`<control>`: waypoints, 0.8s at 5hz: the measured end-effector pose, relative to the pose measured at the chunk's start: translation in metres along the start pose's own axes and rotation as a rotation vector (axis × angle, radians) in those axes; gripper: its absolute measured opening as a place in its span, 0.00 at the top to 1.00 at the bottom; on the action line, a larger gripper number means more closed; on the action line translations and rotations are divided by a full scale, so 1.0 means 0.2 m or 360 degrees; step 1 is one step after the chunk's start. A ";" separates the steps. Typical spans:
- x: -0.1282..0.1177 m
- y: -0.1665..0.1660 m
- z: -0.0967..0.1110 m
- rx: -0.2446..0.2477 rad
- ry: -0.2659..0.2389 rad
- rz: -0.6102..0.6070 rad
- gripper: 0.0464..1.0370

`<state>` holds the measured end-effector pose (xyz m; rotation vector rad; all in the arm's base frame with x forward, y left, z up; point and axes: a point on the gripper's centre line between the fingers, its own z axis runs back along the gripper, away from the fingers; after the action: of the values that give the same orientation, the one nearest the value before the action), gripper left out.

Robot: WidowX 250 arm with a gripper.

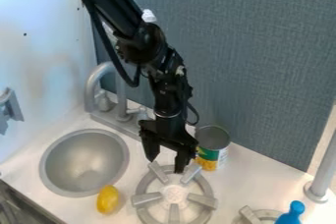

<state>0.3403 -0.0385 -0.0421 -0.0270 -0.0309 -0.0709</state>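
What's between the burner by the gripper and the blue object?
Camera view: from the burner by the gripper, bare white counter, then part of a second burner, then the blue object.

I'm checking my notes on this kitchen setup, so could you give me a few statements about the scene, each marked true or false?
1. The gripper hangs above the left burner. True.
2. The yellow object lies between the sink and the left burner. True.
3. The can lies on its side in the sink. False: the can stands upright on the counter.
4. The gripper is shut. False: its fingers are apart.
5. The blue object is at the lower right of the view. True.
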 end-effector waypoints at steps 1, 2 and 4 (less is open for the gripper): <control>-0.03 0.00 -0.05 -0.0002 0.0056 -0.0005 0.04; 0.01 -0.03 -0.01 -0.0112 0.0052 -0.0086 0.04; 0.17 0.09 0.11 -0.0031 -0.0064 -0.0069 0.04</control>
<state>0.3745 -0.0215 -0.0202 -0.0472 -0.0711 -0.1143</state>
